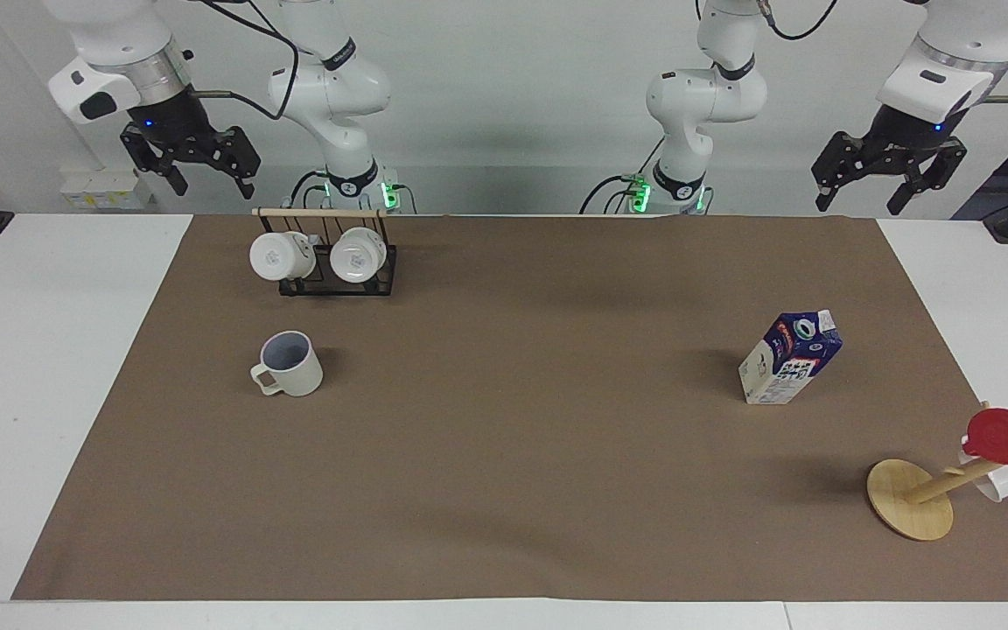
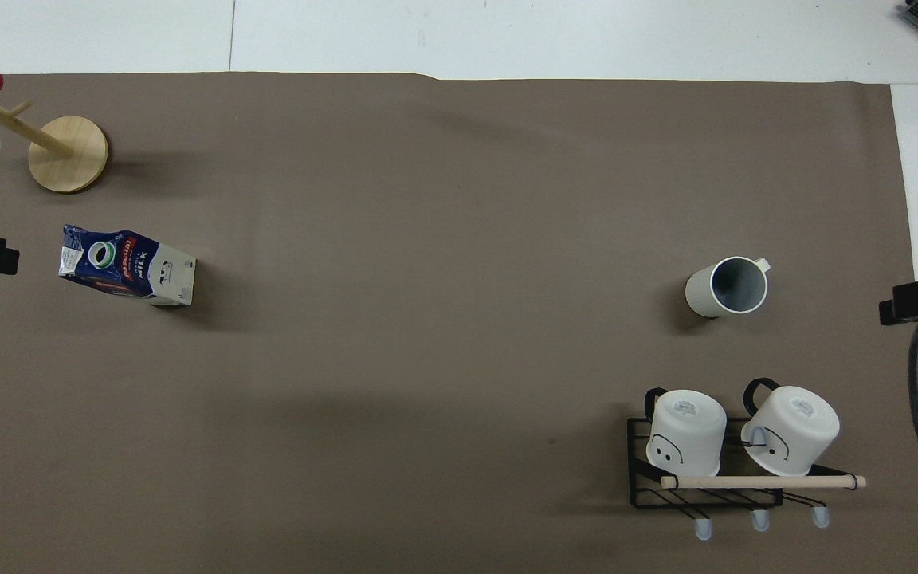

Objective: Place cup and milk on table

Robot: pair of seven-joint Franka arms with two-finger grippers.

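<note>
We see the matte cream cup (image 1: 291, 364) and gable-top milk (image 1: 789, 358) carton upright on the brown-papered desk (image 1: 521, 490). Left gripper (image 1: 887, 185) and right gripper (image 1: 193, 171) hang raised, jaws wide, empty.

Facing view: high, looking across the worktop (image 1: 504, 437) toward 12 o'clock. Overhead view: steeply downward, half a turn apart. Brown sheet (image 2: 443, 319) shared.
</note>
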